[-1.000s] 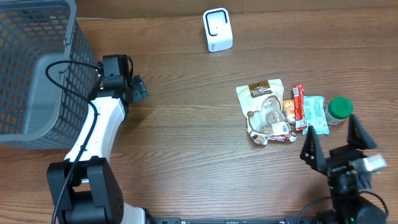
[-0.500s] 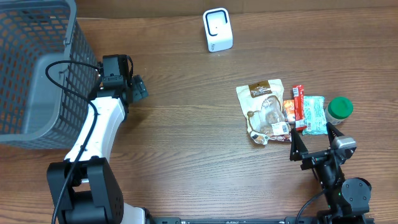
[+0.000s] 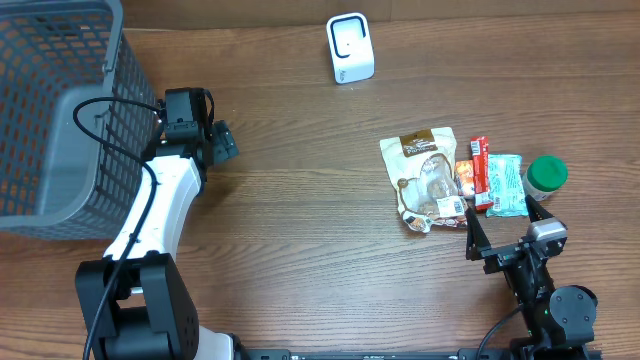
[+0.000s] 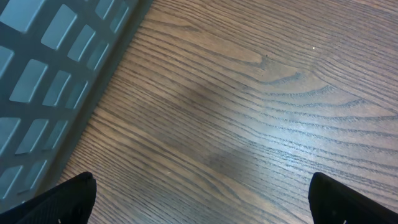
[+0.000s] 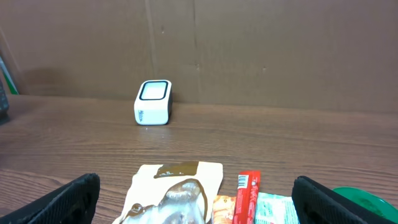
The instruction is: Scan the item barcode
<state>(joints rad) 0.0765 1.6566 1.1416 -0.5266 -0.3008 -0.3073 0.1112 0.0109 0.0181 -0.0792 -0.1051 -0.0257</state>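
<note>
**Left:** grey basket (image 3: 50,110); beside it the left end effector (image 3: 222,141), jaws fully apart, empty.
**Centre rear:** white scanner (image 3: 350,48).
**Right:** snack pouch (image 3: 425,180), red bar (image 3: 480,172), teal packet (image 3: 505,185) and green-lidded jar (image 3: 547,175) crowd the bench (image 3: 300,230). The right end effector (image 3: 503,222), wide open and empty, hovers just short of them.
**Likely faults:** pinching two neighbours together, or a limp pouch turning its barcode from the scanner.
</note>
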